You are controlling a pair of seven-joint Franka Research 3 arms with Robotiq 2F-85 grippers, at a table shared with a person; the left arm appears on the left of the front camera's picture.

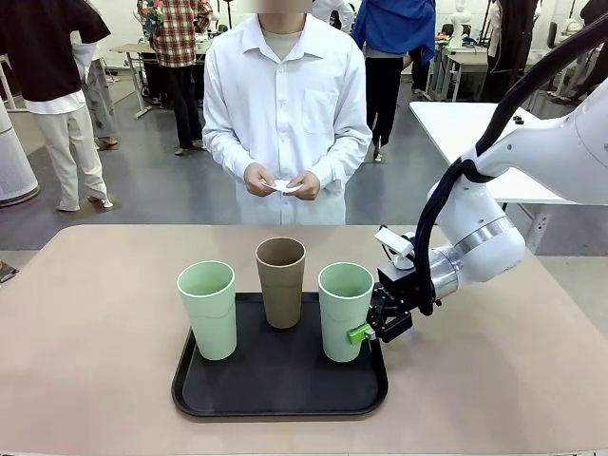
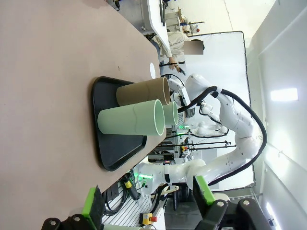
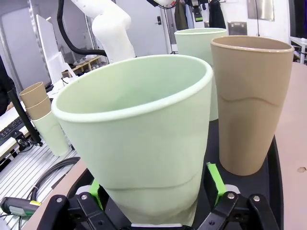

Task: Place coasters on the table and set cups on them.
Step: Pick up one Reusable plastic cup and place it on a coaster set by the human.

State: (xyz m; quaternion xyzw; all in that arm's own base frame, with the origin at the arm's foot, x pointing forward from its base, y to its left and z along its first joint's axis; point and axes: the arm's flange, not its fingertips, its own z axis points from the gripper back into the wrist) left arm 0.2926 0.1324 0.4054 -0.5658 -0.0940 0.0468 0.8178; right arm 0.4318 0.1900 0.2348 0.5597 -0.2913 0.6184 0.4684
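Observation:
Three cups stand on a black tray [image 1: 275,389] on the table [image 1: 95,332]: a mint one [image 1: 207,309] at the left, a brown one [image 1: 281,282] behind the middle, a mint one [image 1: 344,311] at the right. My right gripper [image 1: 356,332] is open with its jaws on either side of the right mint cup [image 3: 139,143] near its base; a small gap shows at one green pad [image 3: 214,182]. My left gripper [image 2: 146,201] is open and empty, well back from the tray [image 2: 115,153]. The person at the far side holds a white coaster [image 1: 285,186] in both hands.
The right arm [image 1: 484,237] reaches in over the table's right side. A white table [image 1: 465,128] stands behind at the right. Spare stacked cups [image 3: 36,103] sit on a bench off the table. Bare tabletop lies all around the tray but for a white coaster to its right.

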